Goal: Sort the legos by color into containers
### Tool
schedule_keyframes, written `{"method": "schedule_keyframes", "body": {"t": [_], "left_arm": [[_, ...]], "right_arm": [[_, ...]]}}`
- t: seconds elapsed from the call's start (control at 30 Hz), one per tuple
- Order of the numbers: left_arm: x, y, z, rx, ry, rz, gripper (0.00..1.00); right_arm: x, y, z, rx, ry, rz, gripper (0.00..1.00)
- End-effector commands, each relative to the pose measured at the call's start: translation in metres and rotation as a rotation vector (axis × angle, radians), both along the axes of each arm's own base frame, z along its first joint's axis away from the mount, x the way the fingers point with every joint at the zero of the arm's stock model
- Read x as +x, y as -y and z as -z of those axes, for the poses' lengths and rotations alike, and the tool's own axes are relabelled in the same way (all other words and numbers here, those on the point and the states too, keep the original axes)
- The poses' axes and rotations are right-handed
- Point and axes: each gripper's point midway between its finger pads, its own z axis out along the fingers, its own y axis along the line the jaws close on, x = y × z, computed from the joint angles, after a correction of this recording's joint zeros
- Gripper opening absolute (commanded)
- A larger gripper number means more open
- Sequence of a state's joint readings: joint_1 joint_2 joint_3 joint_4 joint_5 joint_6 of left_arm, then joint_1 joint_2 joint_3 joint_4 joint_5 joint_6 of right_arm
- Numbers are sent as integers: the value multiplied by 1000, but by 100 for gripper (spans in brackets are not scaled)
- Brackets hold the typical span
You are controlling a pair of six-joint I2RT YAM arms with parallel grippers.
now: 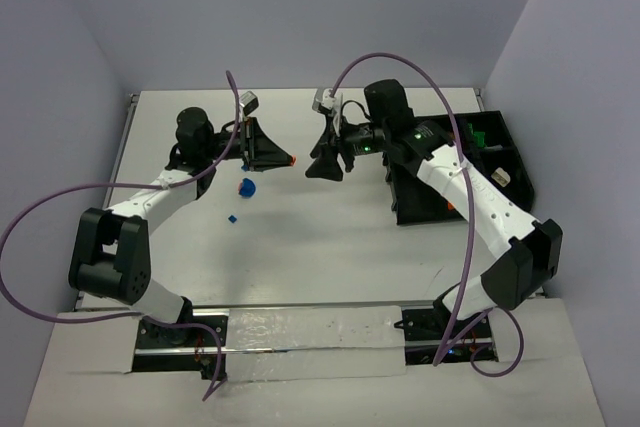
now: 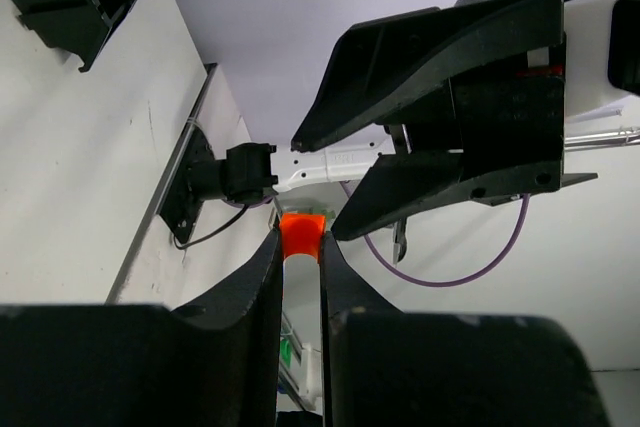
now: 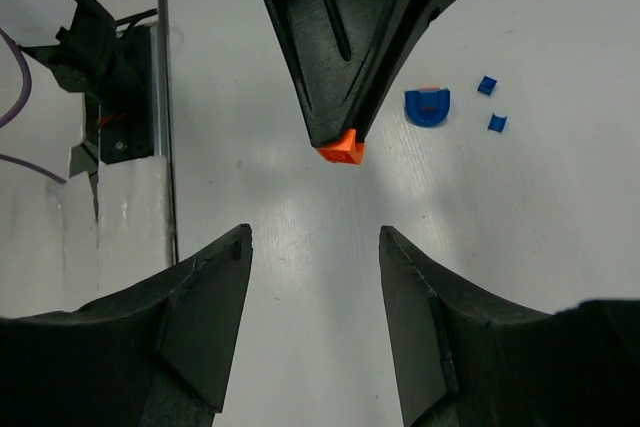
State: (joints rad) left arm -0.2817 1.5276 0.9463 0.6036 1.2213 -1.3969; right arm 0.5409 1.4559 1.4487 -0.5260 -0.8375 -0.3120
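A white table [image 1: 330,247] is seen from above, with a black plastic multi-compartment tray [image 1: 520,172] at its right side, beside the right arm. A green plastic piece [image 1: 478,134] is seen in a far compartment of the tray; the other compartments are too dark to read.

The left gripper [image 1: 287,159] is held at mid-table toward the far edge, jaws clamped together on an orange plastic brick [image 2: 300,232] – the brick is pinched at the very fingertips and is raised off the table. The right gripper [image 3: 315,237] is pointed at it from the right, jaws spread apart, nothing between them – the orange brick is just ahead of its fingertips, not touched.

On the table on the near side of the left gripper a blue rounded plastic piece [image 1: 246,187] is lying, well apart from the tray. Near it a small blue plastic brick [image 3: 487,85] and a second small blue brick [image 3: 497,123] are lying, apart from each other.
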Motion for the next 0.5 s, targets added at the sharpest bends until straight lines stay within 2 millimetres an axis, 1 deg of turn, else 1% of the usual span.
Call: {"method": "schedule_keyframes", "body": {"t": [0.0,0.13,0.33,0.47], "left_arm": [[-9,-1,-18,-28,63,18,0],[-12,1,-18,-25,64,22,0],[-15,3,-16,-20,67,28,0],[-14,5,-16,-19,65,29,0]], "right_arm": [[1,-11,-18,14,64,-18,63],[0,-19,-17,1,84,-26,67],[4,-28,-18,-2,93,-26,67],[2,-36,-20,0,101,-36,67]]}}
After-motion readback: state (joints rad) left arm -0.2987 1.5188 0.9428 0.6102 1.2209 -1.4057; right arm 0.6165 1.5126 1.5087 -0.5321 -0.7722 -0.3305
